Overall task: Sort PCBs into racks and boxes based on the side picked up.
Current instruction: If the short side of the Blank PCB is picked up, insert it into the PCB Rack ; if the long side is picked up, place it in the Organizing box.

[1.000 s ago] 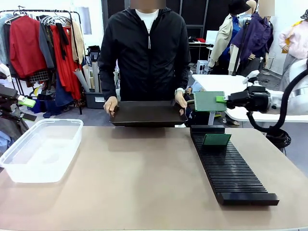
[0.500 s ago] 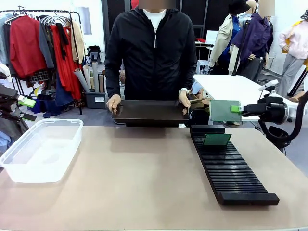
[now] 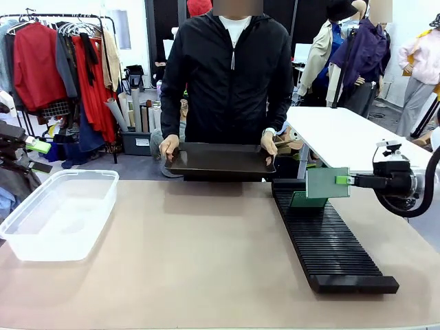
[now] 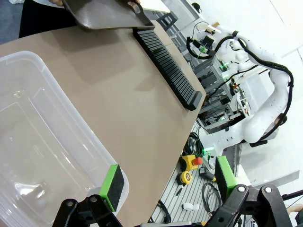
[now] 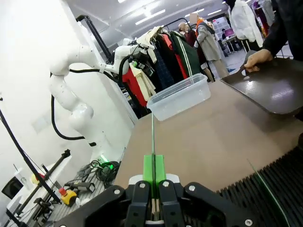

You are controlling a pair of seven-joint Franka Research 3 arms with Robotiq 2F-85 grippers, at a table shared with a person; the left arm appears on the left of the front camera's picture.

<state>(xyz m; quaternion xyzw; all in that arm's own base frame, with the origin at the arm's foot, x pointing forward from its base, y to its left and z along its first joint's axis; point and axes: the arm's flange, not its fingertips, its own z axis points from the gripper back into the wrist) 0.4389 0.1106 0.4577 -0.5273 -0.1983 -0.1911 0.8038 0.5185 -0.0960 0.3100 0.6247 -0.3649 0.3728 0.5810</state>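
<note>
Racking step: the right gripper point(image 3: 342, 180), clenched on a thin green circuit board point(image 3: 326, 183), holds it upright above the twelve-o'clock end of the long black slotted rack point(image 3: 337, 244). Next, it should lower the board squarely into a free slot. The left gripper point(image 4: 169, 180) is released.

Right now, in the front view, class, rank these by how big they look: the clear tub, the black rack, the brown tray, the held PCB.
1. Clear tub and black rack: about alike, so unranked.
2. Brown tray, farther off, so maybe truly larger.
3. PCB in the right gripper.
</note>
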